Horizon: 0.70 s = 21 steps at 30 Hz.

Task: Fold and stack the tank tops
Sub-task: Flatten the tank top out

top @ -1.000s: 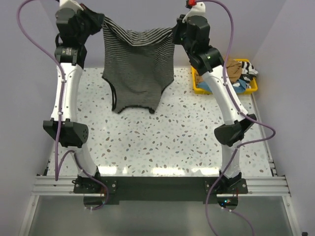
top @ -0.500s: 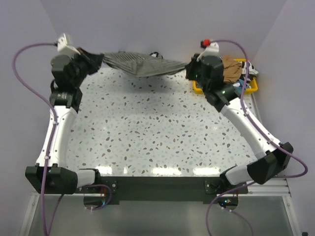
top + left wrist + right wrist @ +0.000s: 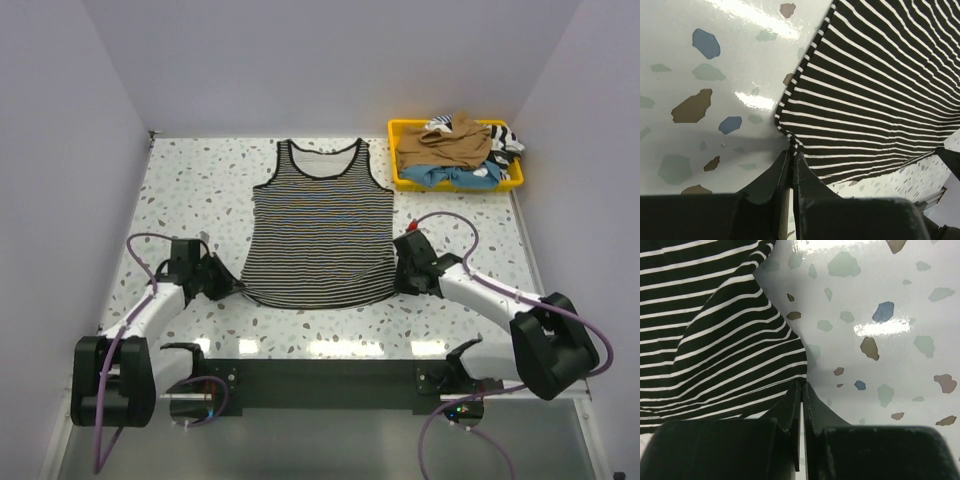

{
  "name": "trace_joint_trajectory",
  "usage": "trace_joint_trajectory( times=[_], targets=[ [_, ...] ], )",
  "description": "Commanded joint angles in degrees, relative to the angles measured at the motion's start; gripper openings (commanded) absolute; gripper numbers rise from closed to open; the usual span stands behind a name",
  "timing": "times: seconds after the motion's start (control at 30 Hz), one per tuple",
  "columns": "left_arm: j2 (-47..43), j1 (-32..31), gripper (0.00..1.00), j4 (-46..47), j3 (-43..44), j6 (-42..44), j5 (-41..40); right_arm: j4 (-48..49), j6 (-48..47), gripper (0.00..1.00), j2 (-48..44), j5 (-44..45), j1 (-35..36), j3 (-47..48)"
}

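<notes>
Bunching of the hem is likely if either arm pulls unevenly, since left gripper (image 3: 791,152) and right gripper (image 3: 801,385) each pinch one hem corner of the black-and-white striped cloth tank top (image 3: 322,225), lying flat left of the yellow plastic tray (image 3: 400,182), long axis parallel to the tray's short sides, neckline level with the tray.

You can see the striped tank top (image 3: 320,225) is soft, matt knit cloth, while the table (image 3: 200,200) under it is smooth, speckled like stone and glossy enough to mirror the lights. The tray (image 3: 394,160) looks like hard yellow plastic, and your left end effector (image 3: 791,156) and right end effector (image 3: 802,387) look like matt black plastic.
</notes>
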Motion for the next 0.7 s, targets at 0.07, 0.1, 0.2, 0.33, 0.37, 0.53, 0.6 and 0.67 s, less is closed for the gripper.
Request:
trace_joint_trajectory(
  times=[0.07,0.1,0.2,0.33,0.37,0.53,0.6,0.67],
  targets=[
    [-5.3,-0.08,0.0,-3.17,0.03,0.74,3.17,-3.99,3.52,0.0,-3.75,0.92,-0.63,0.39],
    [-6.02,-0.08,0.0,-4.14,0.03,0.83,3.08,-4.87,3.61,0.0,-4.27,1.1,-0.63,0.57],
    [-7.87,-0.34,0.0,-6.6,-0.23,1.01,3.78,-7.51,4.14,0.0,-6.29,-0.03,-0.63,0.49],
    [-7.7,-0.69,0.0,-8.01,0.03,1.27,4.75,-11.99,4.67,0.01,-9.54,-2.33,-0.63,-0.04],
    [-7.52,-0.78,0.0,-8.19,0.38,1.36,4.92,-14.35,4.76,0.03,-11.47,-2.67,-0.63,-0.13],
    [-7.78,-1.57,0.0,-9.94,1.08,1.8,5.81,-19.73,5.28,0.03,-15.35,-7.93,-0.63,-2.41],
    [-7.61,-1.66,0.02,-10.38,1.52,2.15,6.33,-20.79,6.16,0.03,-16.92,-9.88,-0.71,-3.9],
    [-6.99,-1.66,0.04,-11.18,2.22,2.94,7.65,-22.1,6.95,0.08,-17.81,-10.76,-0.71,-4.52]
  ],
)
